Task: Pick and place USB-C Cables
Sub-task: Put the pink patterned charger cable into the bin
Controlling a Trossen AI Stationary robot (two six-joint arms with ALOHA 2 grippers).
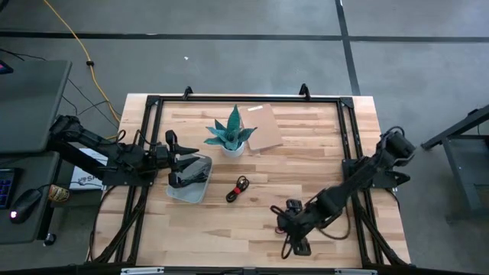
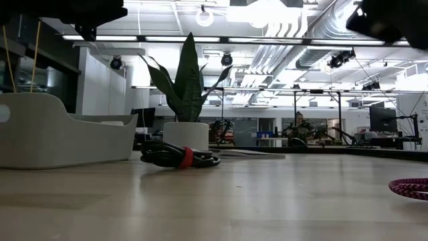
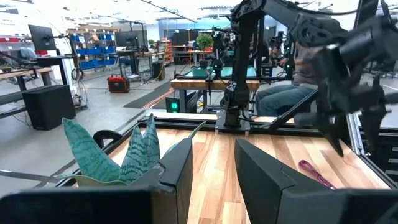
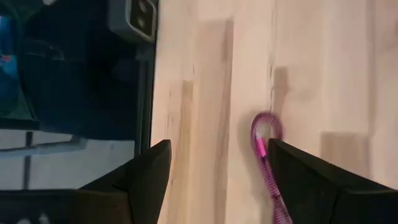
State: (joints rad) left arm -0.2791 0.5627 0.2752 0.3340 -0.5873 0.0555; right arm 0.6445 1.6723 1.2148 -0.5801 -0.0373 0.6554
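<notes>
Magenta cable (image 4: 268,163) is lying beneath the right gripper (image 4: 214,177), fingers spread; the left gripper (image 3: 211,180), mostly closed, is hovering over the grey tray (image 1: 200,190).

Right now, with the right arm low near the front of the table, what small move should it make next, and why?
Probably shift the right gripper sideways to center on the magenta cable, then descend. Its fingers are open above the wood, but the cable lies close to one finger rather than midway. The left gripper waits over the grey tray.

The magenta cable (image 2: 410,188) runs off the low view's edge (and off the right wrist view's too).
</notes>
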